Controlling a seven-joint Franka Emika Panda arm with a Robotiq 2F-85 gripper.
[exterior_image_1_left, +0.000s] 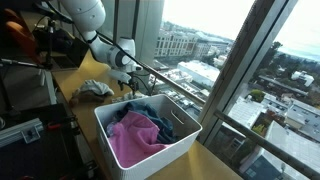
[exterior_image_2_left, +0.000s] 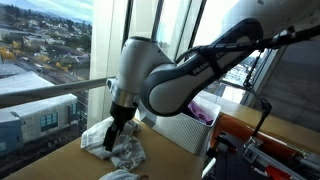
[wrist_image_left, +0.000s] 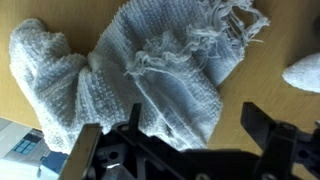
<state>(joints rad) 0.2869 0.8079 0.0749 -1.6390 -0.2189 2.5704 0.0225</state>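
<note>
Though partly hidden (under jaws), cloth (wrist_image_left: 130, 85)

Pale grey cloth (wrist_image_left: 150, 85): a coarse, open knit with a frayed fringe. Smooth, matt wooden table (wrist_image_left: 262, 95). Bin (exterior_image_1_left: 172, 150) of textured white plastic, with soft pink fabric (exterior_image_1_left: 132, 140) inside. Matt black jaws. Glossy white arm casing (exterior_image_2_left: 160, 85).

Pale grey-white cloth (wrist_image_left: 150, 80), pink garment (exterior_image_1_left: 135, 140)
</note>
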